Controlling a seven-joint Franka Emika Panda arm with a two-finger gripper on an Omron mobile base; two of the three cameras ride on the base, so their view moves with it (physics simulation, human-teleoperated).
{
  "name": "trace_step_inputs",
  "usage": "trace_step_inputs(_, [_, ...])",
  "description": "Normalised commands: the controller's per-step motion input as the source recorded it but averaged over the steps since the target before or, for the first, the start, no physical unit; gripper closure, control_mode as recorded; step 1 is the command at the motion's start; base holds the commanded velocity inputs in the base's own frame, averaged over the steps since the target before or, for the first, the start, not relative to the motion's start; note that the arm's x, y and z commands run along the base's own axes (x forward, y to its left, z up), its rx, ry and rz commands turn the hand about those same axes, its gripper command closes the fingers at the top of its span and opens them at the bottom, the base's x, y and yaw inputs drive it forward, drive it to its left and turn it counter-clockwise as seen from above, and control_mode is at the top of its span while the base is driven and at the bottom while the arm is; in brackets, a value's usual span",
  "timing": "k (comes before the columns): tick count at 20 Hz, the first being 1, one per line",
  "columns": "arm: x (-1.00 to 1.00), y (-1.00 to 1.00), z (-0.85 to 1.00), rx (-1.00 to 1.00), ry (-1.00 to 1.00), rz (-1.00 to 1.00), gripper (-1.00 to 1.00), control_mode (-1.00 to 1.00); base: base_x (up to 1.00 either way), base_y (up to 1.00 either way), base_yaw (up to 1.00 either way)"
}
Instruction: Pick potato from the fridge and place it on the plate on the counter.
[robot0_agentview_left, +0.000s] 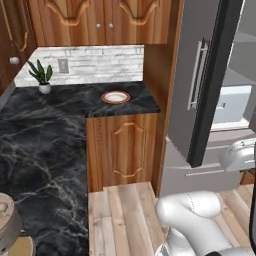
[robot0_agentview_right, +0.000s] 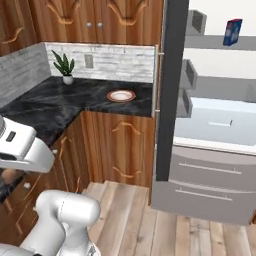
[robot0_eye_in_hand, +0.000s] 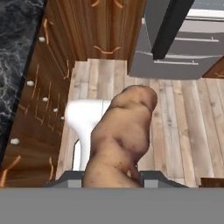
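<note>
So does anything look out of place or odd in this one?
Only the fridge: its door stands wide open. The potato sits in the gripper above the wooden floor, and the plate lies bare on the counter. Nothing spilled or damaged.

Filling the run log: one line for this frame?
phase: carry | gripper: shut on potato, over wood floor | plate: bare, on counter | fridge: door open | next: likely move to plate
</note>
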Motion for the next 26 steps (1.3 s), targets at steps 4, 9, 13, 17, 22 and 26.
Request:
trace_step_inputs(4, [0.00,0.00,0.00,0.00,0.00,0.00,1.00,1.00,0.77,0.14,-0.04])
trace_step_inputs(9, [0.00,0.00,0.00,0.00,0.00,0.00,1.00,1.00,0.67,0.39,-0.01])
trace_step_inputs(13, [0.00,0.00,0.00,0.00,0.00,0.00,1.00,1.00,0.67,0.36,0.00])
trace_step_inputs(17, [0.00,0.00,0.00,0.00,0.00,0.00,1.00,1.00,0.71,0.15,0.00])
trace_step_inputs(22, [0.00,0.00,0.00,0.00,0.00,0.00,1.00,1.00,0.64,0.18,0.00])
trace_step_inputs(26, [0.00,0.00,0.00,0.00,0.00,0.00,1.00,1.00,0.44,0.48,0.00])
